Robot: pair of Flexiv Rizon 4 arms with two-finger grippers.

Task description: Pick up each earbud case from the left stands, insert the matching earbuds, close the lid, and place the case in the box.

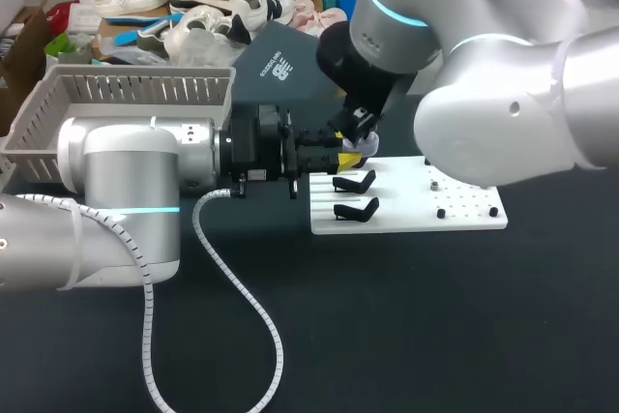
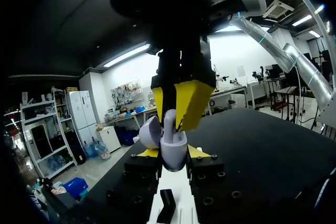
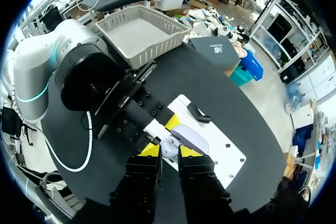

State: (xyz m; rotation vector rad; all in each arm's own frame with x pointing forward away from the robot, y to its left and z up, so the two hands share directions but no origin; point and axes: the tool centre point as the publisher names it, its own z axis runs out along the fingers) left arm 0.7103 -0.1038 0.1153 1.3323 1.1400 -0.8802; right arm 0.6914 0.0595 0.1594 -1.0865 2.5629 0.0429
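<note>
Nearest to us the table [image 1: 406, 336] is a dark, matte surface. On it lies a white board [image 1: 464, 215] with rows of small holes, and two black stands [image 1: 355, 182] sit on its left part. Just behind the stands, our left end effector [image 2: 173, 154] comes in level from the left and is clenched on the earbud case [image 1: 366, 147] from two sides. The case is pale, almost lilac-white and rounded, with its lid [image 2: 149, 132] swung open to one side. Our right end effector [image 3: 169, 153] hangs over the open case, pointing down. Its yellow tips pinch a small pale earbud [image 2: 169, 120] at the mouth of the case. Farther back on the left stands a grey basket [image 1: 145, 87] with slotted walls.
</note>
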